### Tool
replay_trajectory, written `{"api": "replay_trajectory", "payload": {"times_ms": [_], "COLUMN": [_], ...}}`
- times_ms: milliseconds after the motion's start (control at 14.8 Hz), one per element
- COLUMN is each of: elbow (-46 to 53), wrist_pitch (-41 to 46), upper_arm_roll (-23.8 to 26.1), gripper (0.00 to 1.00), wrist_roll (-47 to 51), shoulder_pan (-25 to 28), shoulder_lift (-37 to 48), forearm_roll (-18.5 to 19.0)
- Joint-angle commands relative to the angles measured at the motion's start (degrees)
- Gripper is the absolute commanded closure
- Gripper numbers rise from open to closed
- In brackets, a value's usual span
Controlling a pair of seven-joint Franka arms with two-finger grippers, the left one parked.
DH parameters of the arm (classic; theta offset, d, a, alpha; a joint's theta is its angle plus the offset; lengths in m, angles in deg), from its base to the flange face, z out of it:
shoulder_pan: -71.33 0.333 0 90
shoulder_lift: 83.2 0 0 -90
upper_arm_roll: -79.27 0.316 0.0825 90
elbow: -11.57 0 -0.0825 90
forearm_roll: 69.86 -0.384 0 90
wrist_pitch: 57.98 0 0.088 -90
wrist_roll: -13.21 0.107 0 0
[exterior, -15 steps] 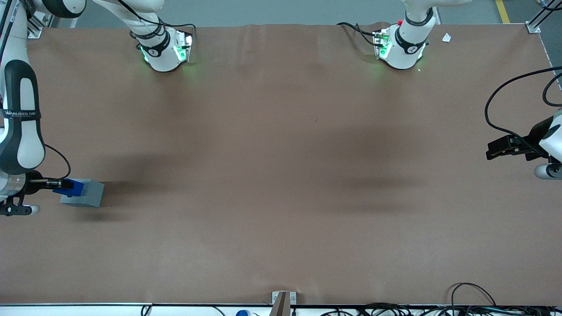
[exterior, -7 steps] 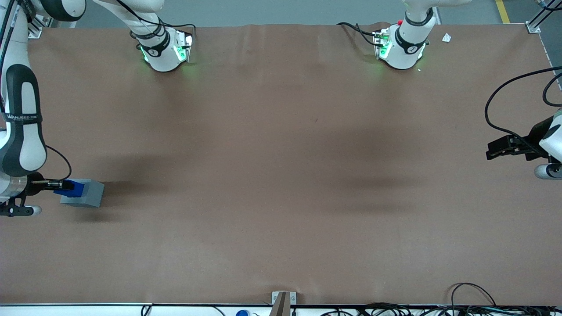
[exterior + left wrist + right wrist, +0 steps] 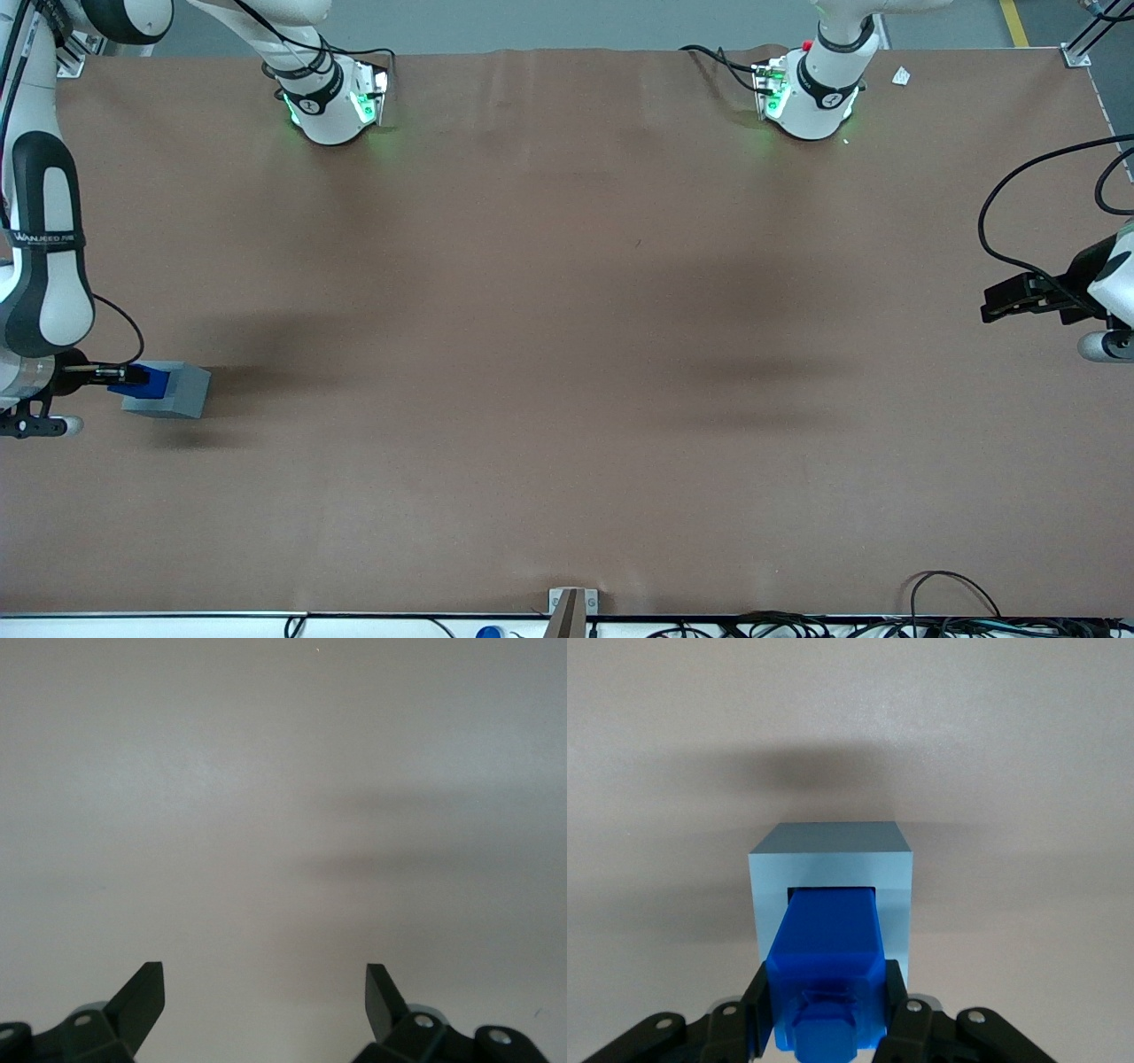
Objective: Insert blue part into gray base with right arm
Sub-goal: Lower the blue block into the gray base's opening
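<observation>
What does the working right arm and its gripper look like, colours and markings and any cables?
The right arm is white and rounded, with black bands and a strip of small white lettering. A thin black cable loops from it down to the wrist. Its gripper, at the working arm's end of the table, is black, with angular jaws and small silver screws.

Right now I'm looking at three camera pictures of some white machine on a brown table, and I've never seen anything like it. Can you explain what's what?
The white machine is a robot arm, the right arm, working at its end of the brown table. The wide picture looks down from the front; the other two come from cameras on each arm's wrist. Its end effector, the black two-finger clamp, is shut on the blue part, a small plastic block. The block's end sits at the square hole of the gray base, a cube resting on the table. The other wrist picture shows only bare table.
</observation>
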State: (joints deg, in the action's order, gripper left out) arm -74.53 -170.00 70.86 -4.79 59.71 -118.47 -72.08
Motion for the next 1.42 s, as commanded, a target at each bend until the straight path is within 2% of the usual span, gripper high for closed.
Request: {"api": "replay_trajectory", "payload": {"times_ms": [0, 338, 405, 473, 608, 945, 1350], "elbow": [1.1, 1.1, 1.2, 1.1, 1.1, 1.1, 1.6], "wrist_pitch": [0.0, -0.1, -0.1, -0.4, -1.7, -2.6, 0.9], "upper_arm_roll": [0.8, 0.8, 0.8, 0.8, 0.8, 0.8, 1.3], "gripper": [0.99, 0.98, 0.96, 0.87, 0.0, 0.0, 0.0], "wrist_roll": [-0.6, -0.5, -0.5, -0.1, -0.1, -0.5, 0.0], "shoulder_pan": [-1.1, -1.0, -1.1, -1.0, -1.3, -1.3, 0.1], "shoulder_lift": [-0.9, -1.4, -1.6, -1.6, -1.7, -1.6, 2.2], "forearm_roll": [0.0, 0.0, 0.0, 0.0, -0.1, -0.1, -0.9]}}
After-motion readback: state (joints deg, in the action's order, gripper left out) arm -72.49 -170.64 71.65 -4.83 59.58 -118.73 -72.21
